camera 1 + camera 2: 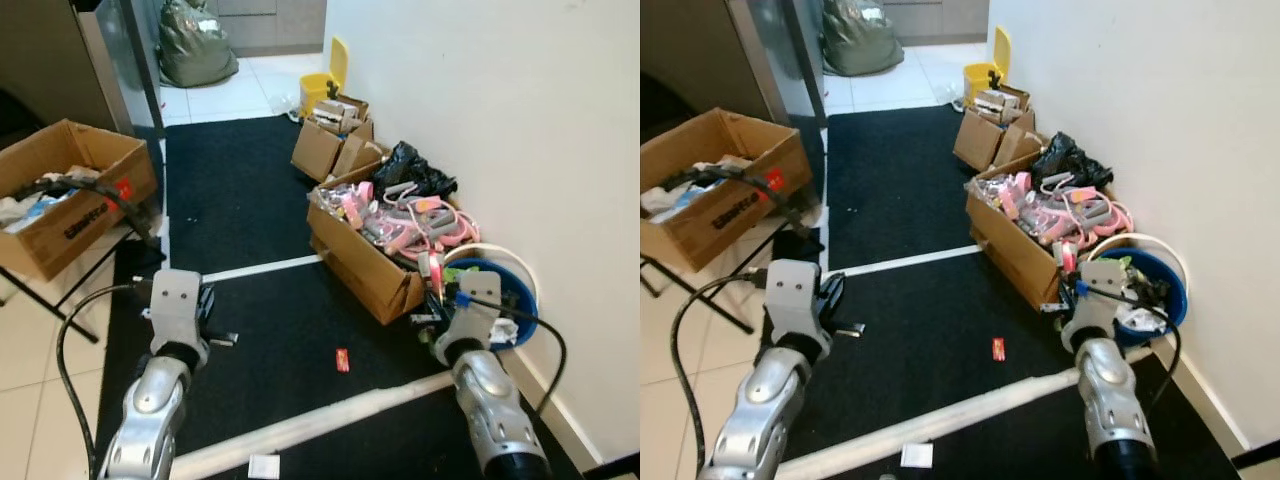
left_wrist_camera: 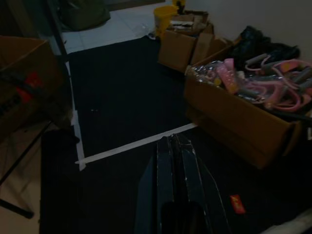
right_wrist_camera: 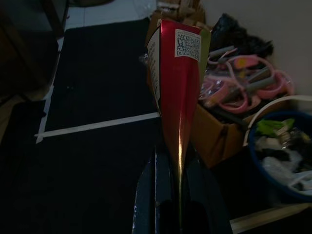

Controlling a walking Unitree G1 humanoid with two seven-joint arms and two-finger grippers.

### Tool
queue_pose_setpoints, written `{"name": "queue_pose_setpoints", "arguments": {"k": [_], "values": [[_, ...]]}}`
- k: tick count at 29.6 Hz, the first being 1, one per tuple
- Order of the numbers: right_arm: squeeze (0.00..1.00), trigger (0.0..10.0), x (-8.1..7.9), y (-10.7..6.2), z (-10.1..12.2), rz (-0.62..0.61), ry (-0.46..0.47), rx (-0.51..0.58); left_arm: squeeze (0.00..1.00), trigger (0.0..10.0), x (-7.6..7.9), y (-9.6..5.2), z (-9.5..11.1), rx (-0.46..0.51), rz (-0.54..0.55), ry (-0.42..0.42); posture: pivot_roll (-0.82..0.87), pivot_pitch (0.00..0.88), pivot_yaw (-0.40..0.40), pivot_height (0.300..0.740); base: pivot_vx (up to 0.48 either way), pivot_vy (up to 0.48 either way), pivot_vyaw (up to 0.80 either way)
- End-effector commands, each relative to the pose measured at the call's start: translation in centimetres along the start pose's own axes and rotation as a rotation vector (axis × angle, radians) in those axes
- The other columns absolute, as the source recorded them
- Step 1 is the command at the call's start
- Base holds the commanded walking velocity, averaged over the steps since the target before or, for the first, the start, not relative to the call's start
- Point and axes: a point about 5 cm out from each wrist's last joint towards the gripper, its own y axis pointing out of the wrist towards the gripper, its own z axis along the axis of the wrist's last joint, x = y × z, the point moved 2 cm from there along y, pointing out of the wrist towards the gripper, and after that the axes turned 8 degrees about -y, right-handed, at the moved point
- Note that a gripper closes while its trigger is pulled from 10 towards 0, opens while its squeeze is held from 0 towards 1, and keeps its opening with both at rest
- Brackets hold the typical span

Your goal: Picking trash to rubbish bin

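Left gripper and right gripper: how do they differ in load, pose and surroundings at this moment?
The left gripper has its jaws closed on nothing, while the right gripper pinches a flattened red carton with a QR code. The left gripper hangs over the black floor mat, while the right gripper is beside the blue rubbish bin with a white rim, which already holds trash. Both point forward on silver arms.
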Motion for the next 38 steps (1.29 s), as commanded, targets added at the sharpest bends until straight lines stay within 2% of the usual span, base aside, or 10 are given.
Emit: {"name": "queue_pose_setpoints", "arguments": {"k": [1,9,21,38], "values": [[0.0,10.0,0.65,-0.31,-0.61,-0.022,-0.009,-0.029,0.0,10.0,-0.04,-0.16,-0.31,-0.011,-0.001,0.009,0.04,0.124,-0.007,0.74,0.382,0.0,0.0],[0.0,10.0,0.91,-0.26,-0.8,-0.041,-0.003,-0.046,0.0,10.0,-0.11,-0.06,-0.27,-0.011,0.0,0.01,0.04,0.123,-0.007,0.74,0.383,0.0,0.0],[0.0,10.0,1.42,-0.44,-1.33,-0.07,-0.003,-0.075,0.0,10.0,-0.12,-0.01,-0.21,-0.011,-0.003,0.011,0.04,0.123,-0.004,0.74,0.38,0.0,-0.74],[0.0,10.0,1.55,-0.37,-1.49,-0.082,-0.03,-0.088,0.0,10.0,-0.09,0.12,-0.18,-0.013,-0.01,0.016,0.05,0.127,0.002,0.74,0.373,0.0,0.0]]}}
